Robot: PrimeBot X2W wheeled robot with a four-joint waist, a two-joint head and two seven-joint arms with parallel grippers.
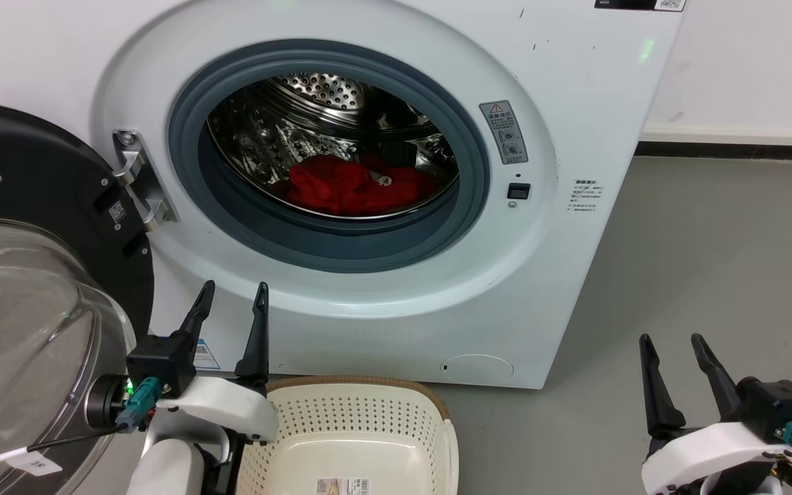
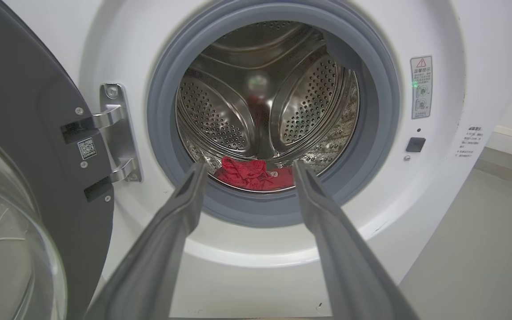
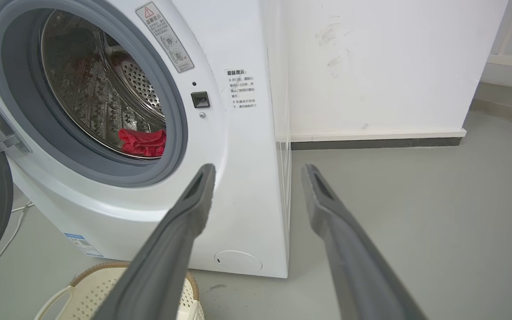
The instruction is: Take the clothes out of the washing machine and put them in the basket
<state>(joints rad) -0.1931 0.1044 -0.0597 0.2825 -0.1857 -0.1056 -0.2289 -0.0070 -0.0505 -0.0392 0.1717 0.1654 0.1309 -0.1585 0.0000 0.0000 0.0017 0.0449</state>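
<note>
Barely begun: clothes (image 1: 355, 184) heaped inside washing machine (image 1: 575, 103) at frame centre, door (image 1: 25, 172) open; basket (image 1: 355, 412) at bottom centre holds none; left gripper (image 1: 234, 289), right gripper (image 1: 671, 340) both spread, holding nothing.

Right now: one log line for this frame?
clothes: in washing machine | door: open | basket: no clothes | left gripper: open, empty | right gripper: open, empty

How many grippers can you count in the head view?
2: the left gripper at lower left, beside the basket; the right gripper at lower right, over the floor.
</note>
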